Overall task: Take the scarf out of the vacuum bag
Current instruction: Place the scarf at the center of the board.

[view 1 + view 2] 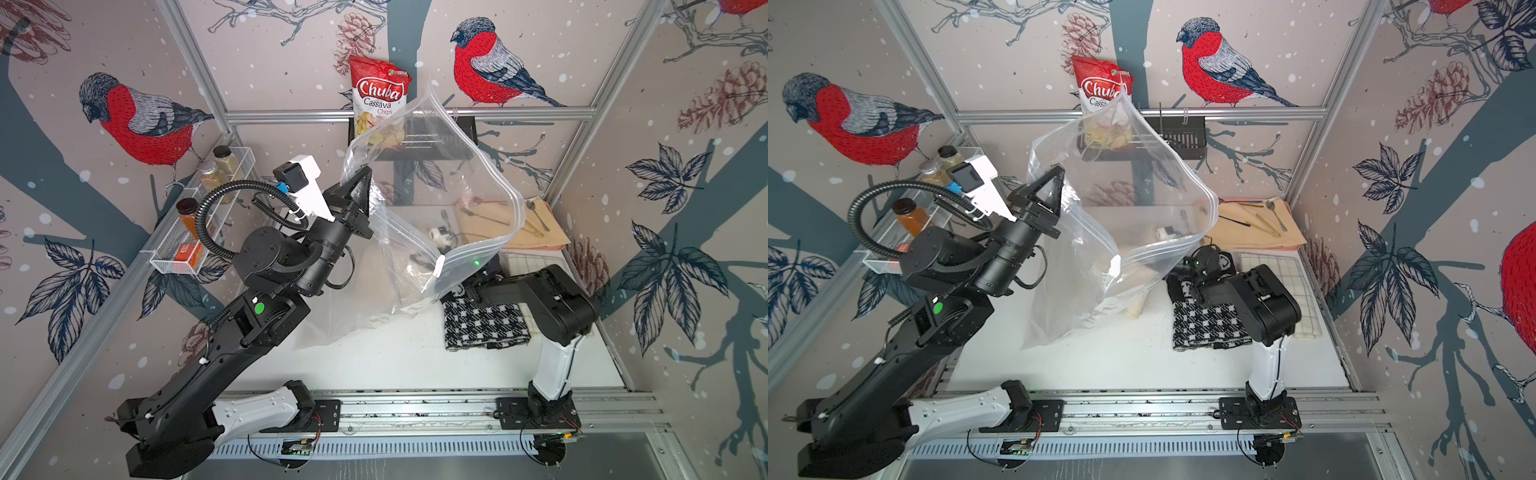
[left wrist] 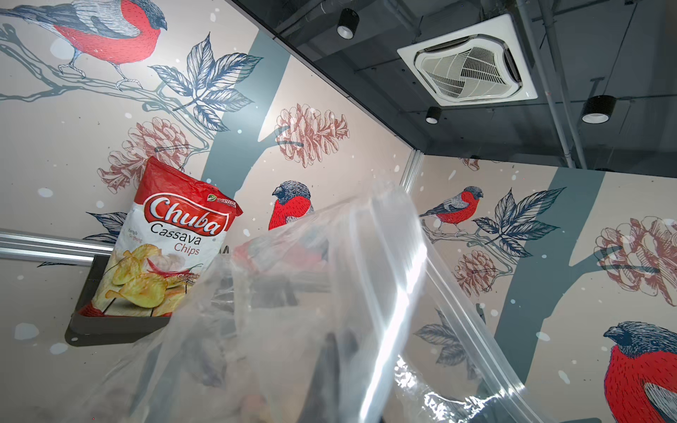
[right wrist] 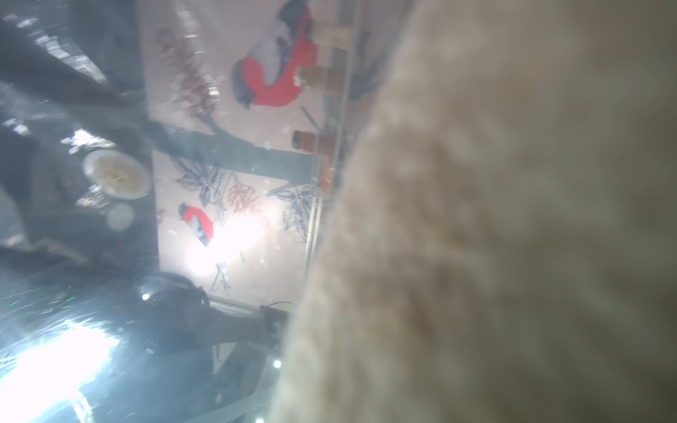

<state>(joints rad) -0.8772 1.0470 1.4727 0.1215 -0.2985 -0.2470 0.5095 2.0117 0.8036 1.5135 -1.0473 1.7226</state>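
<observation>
High above the table (image 1: 374, 361), the left claw (image 1: 365, 172) is pinching shut on the rim of the vacuum bag (image 1: 415, 199), hoisting it open. To that claw's right, inside the bag, the cream scarf (image 3: 513, 219) is pressing against the right claw (image 1: 1179, 272), which is sitting closed. Whether it is gripping the scarf cannot be told.

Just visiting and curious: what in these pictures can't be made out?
- Scarf: right wrist view, a cream blur too close to the lens.
- Right arm's jaws: both top views, hidden by the crinkled vacuum bag; grip on the scarf unclear.
- Left arm's jaws: left wrist view, veiled by bag plastic.
- Right arm's wrist camera: both top views, veiled by bag plastic.
</observation>
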